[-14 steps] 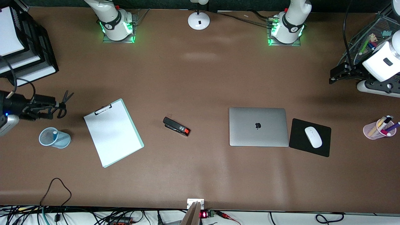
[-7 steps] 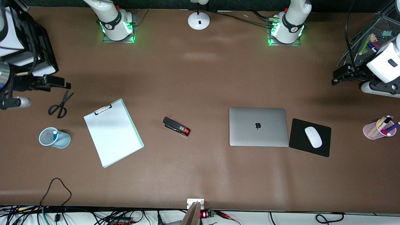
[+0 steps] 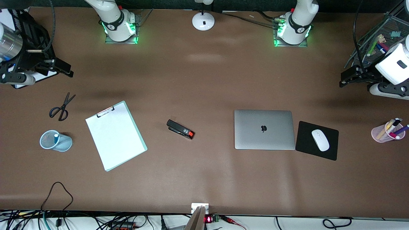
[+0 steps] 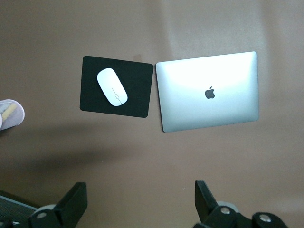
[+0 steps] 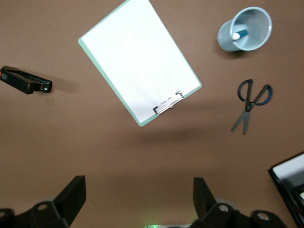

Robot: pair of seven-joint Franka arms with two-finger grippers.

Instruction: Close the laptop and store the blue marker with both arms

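I see the laptop [image 3: 264,129] shut and the marker [image 5: 239,34] upright in its cup [image 3: 56,141], both grippers [image 4: 137,202] [image 5: 137,199] spread, well clear.

- The left arm [image 3: 394,64] is held raised at its own end of the table, its wrist camera pointed straight down.
- The left gripper [image 4: 137,204] is held with its fingers [image 4: 76,202] spread wide, nothing between them.
- The right arm [image 3: 12,48] is held raised at its own end of the table.
- The right gripper [image 5: 137,202] is likewise spread wide and empty.
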